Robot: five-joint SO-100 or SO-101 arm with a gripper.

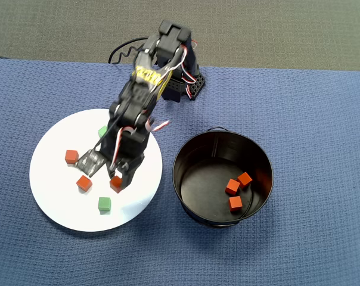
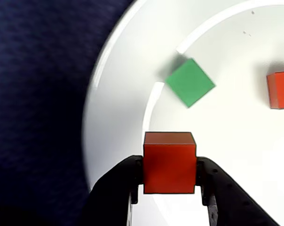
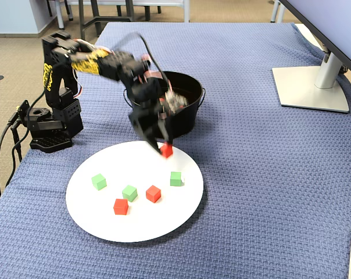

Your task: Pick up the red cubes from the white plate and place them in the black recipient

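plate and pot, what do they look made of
The round white plate looks like glazed ceramic or hard plastic: the wrist view shows bright glare streaks. The round black pot looks like thin painted metal, with a shiny inner wall and wire handle.

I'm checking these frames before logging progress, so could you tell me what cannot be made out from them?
- Third green cube: in the overhead view the arm covers one completely; the fixed view shows all three.
- Contents of the black recipient: its wall and the arm hide them in the fixed view.
- Whether the held red cube is clear of the white plate: the gripper is motion-blurred in the fixed view.
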